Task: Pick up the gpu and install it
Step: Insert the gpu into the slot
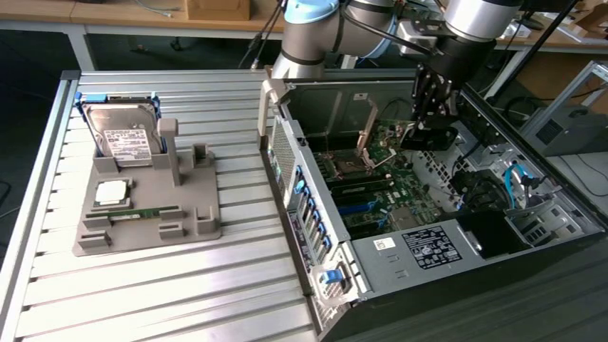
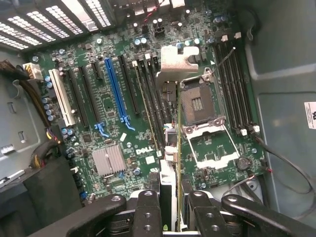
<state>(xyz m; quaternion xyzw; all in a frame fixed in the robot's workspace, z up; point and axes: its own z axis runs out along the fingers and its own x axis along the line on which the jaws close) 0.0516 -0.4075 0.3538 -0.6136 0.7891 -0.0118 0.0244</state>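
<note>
The black computer tower case (image 1: 560, 249) lies open side up, leaving free access from above to its green motherboard (image 2: 123, 143). Inside, the end effector (image 1: 425, 135), clamped on the dark flat gpu card (image 2: 169, 170), hangs between the perforated metal rear wall (image 1: 285, 153) at the exterior view's left and blue cables (image 1: 517, 182) at the right. A raised metal processor-socket latch (image 1: 365, 132) stands near it. On the slatted aluminium counter (image 1: 142, 285), a grey plastic holder (image 1: 142, 221) sits well apart from the case.

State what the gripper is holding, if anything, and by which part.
The gripper holds the gpu edge-on above the motherboard, its fingers clamped on the card's two flat faces, at the end away from the silver bracket.
</note>
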